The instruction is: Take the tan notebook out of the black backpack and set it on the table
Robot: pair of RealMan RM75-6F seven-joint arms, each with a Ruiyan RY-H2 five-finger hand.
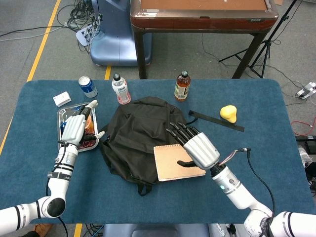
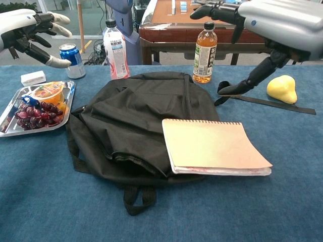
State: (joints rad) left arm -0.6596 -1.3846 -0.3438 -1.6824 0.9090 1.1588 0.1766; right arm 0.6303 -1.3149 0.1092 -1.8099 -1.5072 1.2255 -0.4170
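The tan spiral notebook (image 1: 175,162) (image 2: 214,146) lies closed and flat, its left edge on the rim of the black backpack (image 1: 138,131) (image 2: 128,113), the remainder on the blue table. My right hand (image 1: 198,148) (image 2: 272,22) hovers over the notebook's right side with fingers spread, holding nothing; in the chest view it is well above the cover. My left hand (image 1: 74,129) (image 2: 28,30) is raised over the metal tray, fingers apart and empty. The backpack lies slumped in the table's middle.
A metal tray (image 1: 63,118) (image 2: 9,113) of grapes and snacks sits at the left. Behind stand a blue can (image 1: 88,86), a pink-labelled bottle (image 1: 121,89) and a tea bottle (image 1: 182,87). A black strap (image 1: 217,121), a yellow pear (image 1: 228,113) and a white box (image 1: 61,99) also lie on the table.
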